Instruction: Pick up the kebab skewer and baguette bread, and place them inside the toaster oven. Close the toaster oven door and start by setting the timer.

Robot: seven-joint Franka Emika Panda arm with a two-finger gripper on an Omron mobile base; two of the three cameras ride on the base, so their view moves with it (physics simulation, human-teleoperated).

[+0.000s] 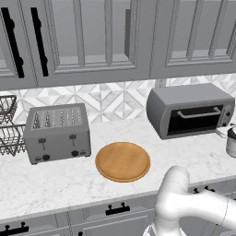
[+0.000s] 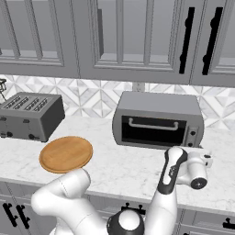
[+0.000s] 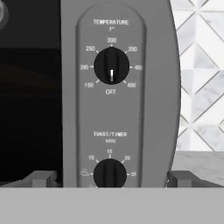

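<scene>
Now the gripper (image 3: 109, 178) hangs with jaws wide, holding nothing, squarely before the toaster oven (image 2: 157, 118) knob panel, 1 finger either side of the timer knob (image 3: 110, 173). Likely stiff and small: pinch its raised ridge, then twist.

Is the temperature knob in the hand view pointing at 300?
No, the white mark on the temperature knob points down at OFF, on the toaster oven panel.

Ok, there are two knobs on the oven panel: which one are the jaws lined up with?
The lower knob, labelled toast/timer, sits between the open jaws at the hand view's bottom. The temperature knob is higher up, pointing to OFF.
</scene>
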